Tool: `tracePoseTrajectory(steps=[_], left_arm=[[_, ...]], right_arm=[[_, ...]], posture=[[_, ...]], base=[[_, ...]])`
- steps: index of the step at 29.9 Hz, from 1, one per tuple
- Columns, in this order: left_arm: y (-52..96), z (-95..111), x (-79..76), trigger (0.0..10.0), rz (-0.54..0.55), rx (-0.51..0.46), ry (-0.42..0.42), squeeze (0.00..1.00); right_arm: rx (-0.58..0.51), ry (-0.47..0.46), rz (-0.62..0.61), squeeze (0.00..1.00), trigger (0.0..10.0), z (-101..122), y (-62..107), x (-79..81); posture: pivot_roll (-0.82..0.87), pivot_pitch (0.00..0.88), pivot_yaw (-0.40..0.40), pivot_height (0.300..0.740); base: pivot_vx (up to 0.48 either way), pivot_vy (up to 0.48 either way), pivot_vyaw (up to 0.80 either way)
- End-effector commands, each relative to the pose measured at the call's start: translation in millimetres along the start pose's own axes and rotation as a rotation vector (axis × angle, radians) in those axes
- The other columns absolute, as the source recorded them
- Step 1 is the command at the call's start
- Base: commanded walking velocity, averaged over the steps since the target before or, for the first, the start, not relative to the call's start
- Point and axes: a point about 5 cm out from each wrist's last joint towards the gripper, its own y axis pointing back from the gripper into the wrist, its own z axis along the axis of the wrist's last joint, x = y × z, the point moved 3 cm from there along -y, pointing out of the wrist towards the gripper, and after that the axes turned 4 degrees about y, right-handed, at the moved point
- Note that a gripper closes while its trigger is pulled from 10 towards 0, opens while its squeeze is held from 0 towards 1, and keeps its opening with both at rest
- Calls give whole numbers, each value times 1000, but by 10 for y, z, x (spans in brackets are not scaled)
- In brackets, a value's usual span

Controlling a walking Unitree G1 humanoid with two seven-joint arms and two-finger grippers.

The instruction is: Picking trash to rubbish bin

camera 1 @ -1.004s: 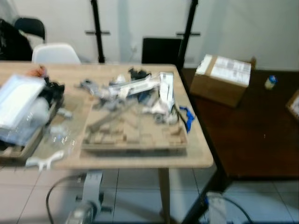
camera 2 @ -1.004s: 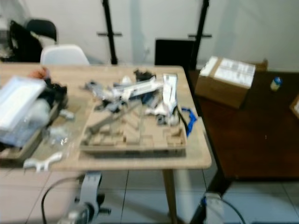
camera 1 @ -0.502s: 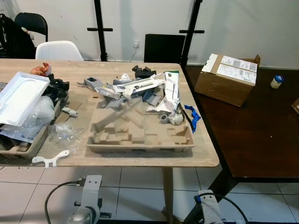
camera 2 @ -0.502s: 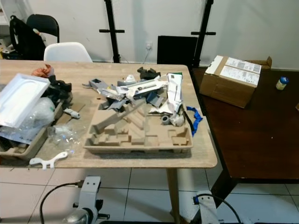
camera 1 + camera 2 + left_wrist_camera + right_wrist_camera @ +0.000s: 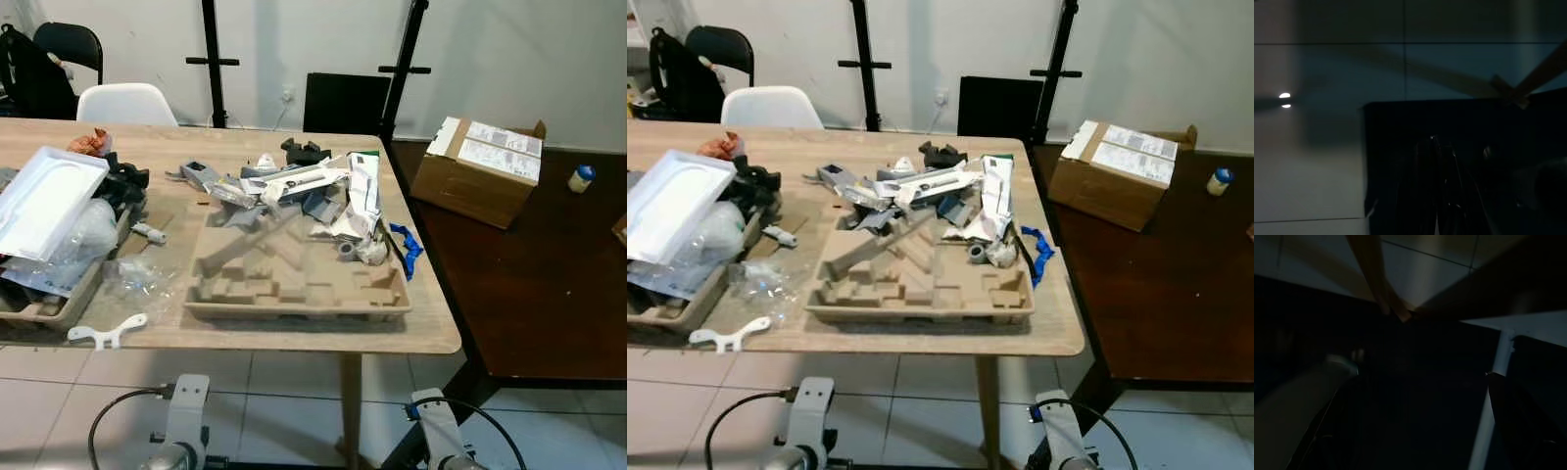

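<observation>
We judge nothing binned yet: trash lies piled on the wooden table by the pulp tray. Both arms hang low; we cannot tell either claw's opening.

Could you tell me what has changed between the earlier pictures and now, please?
The camera and both arms moved a little: the blur cleared and the view shifted slightly. Both arms hang low below the wooden table. The moulded pulp tray, the trash pile and the cardboard box stayed put.
</observation>
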Motion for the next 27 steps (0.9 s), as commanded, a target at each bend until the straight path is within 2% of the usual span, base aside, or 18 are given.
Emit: tracePoseTrajectory(steps=[1,9,13,18,22,25,27], left_arm=[[20,-126,-5,10000,-7,41,3,0],[29,-169,15,10000,8,59,-7,0],[47,-154,126,10000,46,53,14,0],[50,-156,133,10000,47,51,12,0],[45,-121,133,10000,46,36,12,0],[47,-138,128,10000,48,39,38,0],[49,-142,129,10000,50,34,53,0]], right_arm=[[16,2,-2,0,10000,-68,10,-7],[3,-12,-1,0,10000,-43,8,-5],[8,9,17,0,10000,-60,4,66],[8,5,21,0,10000,-70,4,85],[11,-42,9,0,10000,-78,5,74],[-3,-148,-8,0,10000,-74,1,115],[-5,-163,-14,0,10000,-84,2,130]], posture=[[-89,37,-28,740],[-88,47,-17,740],[-90,30,-11,740],[-74,30,-11,740],[-66,43,-9,740],[-68,38,-10,740],[-69,38,-9,740]], base=[[0,0,0],[0,0,0],[0,0,0],[0,0,0],[0,0,0],[0,0,0],[0,0,0]])
